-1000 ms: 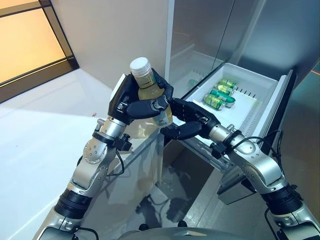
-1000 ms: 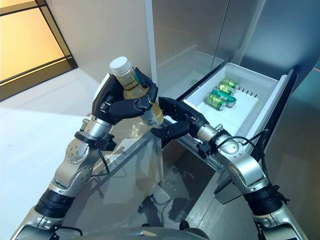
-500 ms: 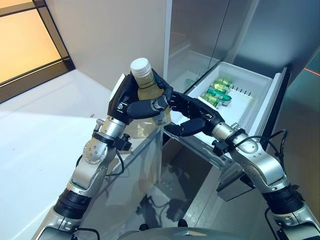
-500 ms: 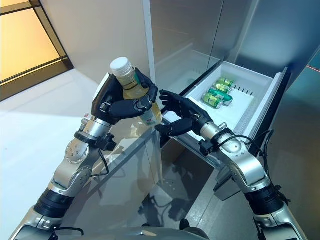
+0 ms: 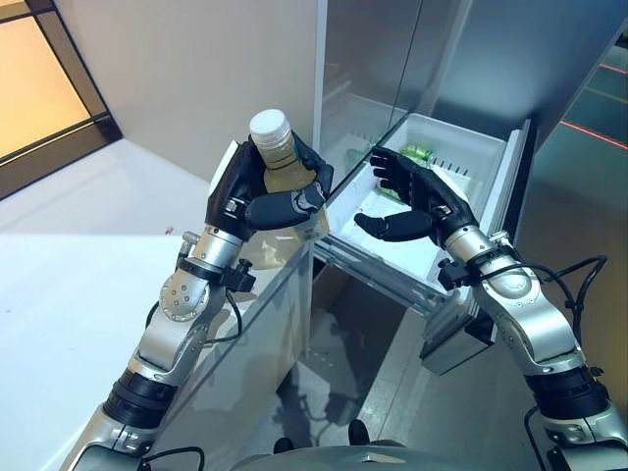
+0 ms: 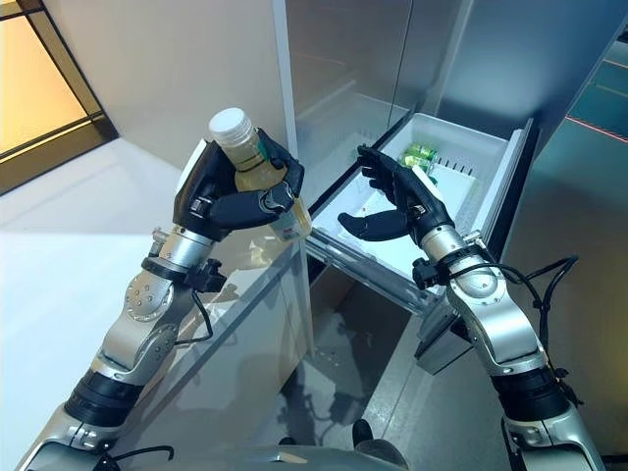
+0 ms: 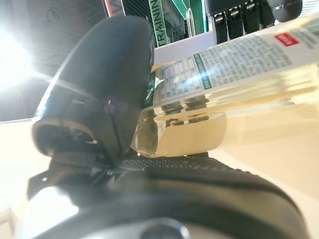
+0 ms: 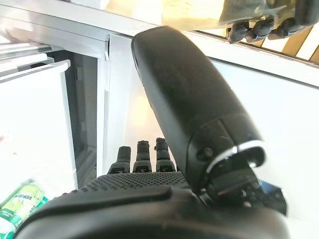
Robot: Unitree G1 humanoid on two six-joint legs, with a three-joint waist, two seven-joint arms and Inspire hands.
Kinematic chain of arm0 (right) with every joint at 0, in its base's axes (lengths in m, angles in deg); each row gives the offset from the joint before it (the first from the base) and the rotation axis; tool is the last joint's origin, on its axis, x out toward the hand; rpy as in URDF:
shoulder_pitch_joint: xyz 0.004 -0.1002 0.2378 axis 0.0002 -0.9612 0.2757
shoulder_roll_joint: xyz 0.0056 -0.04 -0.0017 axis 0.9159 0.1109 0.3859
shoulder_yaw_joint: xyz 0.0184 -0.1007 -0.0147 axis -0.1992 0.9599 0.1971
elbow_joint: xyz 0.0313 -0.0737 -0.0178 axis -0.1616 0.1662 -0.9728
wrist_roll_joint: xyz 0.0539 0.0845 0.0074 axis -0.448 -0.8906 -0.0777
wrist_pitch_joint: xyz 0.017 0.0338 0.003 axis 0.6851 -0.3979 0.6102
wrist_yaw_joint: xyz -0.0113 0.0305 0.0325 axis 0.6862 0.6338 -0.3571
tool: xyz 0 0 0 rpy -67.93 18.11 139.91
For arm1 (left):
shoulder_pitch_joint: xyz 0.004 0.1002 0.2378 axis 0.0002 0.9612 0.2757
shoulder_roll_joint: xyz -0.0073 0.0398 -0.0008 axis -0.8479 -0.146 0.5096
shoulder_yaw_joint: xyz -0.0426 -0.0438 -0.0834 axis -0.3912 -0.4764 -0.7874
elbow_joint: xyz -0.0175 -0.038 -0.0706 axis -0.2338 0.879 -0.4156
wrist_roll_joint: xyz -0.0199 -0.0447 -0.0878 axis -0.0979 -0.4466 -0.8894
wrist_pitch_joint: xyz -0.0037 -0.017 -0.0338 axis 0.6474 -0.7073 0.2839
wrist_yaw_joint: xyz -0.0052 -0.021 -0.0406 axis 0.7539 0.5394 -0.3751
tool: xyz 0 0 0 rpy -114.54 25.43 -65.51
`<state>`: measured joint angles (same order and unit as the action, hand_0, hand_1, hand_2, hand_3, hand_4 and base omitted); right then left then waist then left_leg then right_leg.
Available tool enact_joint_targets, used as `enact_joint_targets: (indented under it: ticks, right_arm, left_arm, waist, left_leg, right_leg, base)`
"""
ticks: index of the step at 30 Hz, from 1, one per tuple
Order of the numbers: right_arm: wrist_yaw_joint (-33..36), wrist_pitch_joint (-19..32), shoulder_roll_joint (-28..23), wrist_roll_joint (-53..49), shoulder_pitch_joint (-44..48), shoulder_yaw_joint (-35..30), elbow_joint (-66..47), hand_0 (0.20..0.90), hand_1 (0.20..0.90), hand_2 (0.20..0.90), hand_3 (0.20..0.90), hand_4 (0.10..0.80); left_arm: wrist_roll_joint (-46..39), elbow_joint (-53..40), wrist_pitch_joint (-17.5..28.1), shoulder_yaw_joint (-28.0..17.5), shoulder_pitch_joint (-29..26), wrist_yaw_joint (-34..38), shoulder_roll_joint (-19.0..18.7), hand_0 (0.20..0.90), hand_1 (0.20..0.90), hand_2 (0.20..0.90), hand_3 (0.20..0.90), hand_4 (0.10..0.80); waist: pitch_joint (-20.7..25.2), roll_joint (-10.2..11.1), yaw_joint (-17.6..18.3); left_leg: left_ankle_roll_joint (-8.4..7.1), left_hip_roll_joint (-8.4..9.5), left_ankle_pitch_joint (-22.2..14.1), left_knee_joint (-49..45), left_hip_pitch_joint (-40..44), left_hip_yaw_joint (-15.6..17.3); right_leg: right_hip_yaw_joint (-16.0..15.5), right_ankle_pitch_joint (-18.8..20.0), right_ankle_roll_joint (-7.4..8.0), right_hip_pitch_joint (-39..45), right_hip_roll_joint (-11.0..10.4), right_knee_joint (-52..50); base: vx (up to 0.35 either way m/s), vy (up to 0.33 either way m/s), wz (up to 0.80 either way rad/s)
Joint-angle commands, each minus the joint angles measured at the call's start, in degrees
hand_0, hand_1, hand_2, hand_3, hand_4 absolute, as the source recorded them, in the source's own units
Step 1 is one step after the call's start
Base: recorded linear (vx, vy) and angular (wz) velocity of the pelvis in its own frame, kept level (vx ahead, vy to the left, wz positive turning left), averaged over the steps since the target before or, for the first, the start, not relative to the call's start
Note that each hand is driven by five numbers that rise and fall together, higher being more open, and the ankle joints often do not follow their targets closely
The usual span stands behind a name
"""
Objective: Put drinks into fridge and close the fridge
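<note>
My left hand (image 5: 257,203) is shut on a bottle (image 5: 282,169) of pale yellow drink with a white cap, held upright in the air left of the fridge drawer. In the left wrist view the bottle's label (image 7: 234,62) lies across my fingers beside the thumb (image 7: 109,84). My right hand (image 5: 420,201) is open and empty, fingers spread, above the white pulled-out fridge drawer (image 5: 488,162). Green cans (image 6: 420,153) lie at the back of the drawer, partly hidden behind the right hand; one shows in the right wrist view (image 8: 21,203).
The open fridge (image 5: 392,59) has smooth grey reflective panels behind the drawer. A glossy reflective panel (image 5: 265,334) stands below my left hand. A dark box (image 5: 453,343) hangs under the drawer's right side. A white table top spreads to the left.
My right hand has drawn back from the bottle, to the right and over the drawer, with its fingers spread. My left hand still holds the bottle. The camera has shifted.
</note>
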<state>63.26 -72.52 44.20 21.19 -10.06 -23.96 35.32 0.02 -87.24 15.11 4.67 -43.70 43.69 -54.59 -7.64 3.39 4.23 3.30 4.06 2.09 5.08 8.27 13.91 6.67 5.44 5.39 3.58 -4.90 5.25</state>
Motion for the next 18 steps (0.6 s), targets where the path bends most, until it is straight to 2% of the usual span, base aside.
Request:
enact_joint_targets:
  ticks: [1,9,18]
  right_arm:
    - [-0.48,6.50,-0.95,-4.07,7.29,-2.86,-4.20,0.900,0.900,0.900,0.900,0.800]
    - [-7.03,2.35,-2.25,-12.79,9.02,-0.59,-5.26,0.900,0.900,0.900,0.900,0.800]
    - [-12.26,-1.00,-1.19,-19.58,9.52,1.88,-4.80,0.900,0.900,0.900,0.900,0.800]
  left_arm:
    - [1.01,-1.07,5.78,-0.57,-16.55,2.45,1.76,0.300,0.300,0.300,0.200,0.100]
    - [1.46,3.54,6.55,0.98,-18.85,4.74,0.53,0.300,0.300,0.300,0.200,0.100]
    - [1.92,7.02,5.36,3.56,-20.88,4.80,1.92,0.300,0.300,0.300,0.200,0.100]
  waist:
    - [4.80,-1.64,2.36]
    - [4.99,-1.22,2.80]
    - [5.30,-0.76,3.12]
  left_leg:
    - [0.29,0.38,-4.39,-0.08,0.75,-8.50]
    - [0.00,0.32,-4.34,-0.08,0.40,-7.78]
    - [0.02,0.22,-4.47,-0.08,-0.03,-7.09]
  right_leg:
    - [-1.51,-0.15,0.10,-0.18,1.84,-2.41]
    - [-1.94,0.80,0.83,-0.96,1.20,-2.12]
    - [-1.82,1.19,0.77,-1.10,1.40,-1.04]
  base:
    - [-0.026,0.010,-0.05]
    - [-0.019,0.002,-0.02]
    - [-0.003,-0.008,0.00]
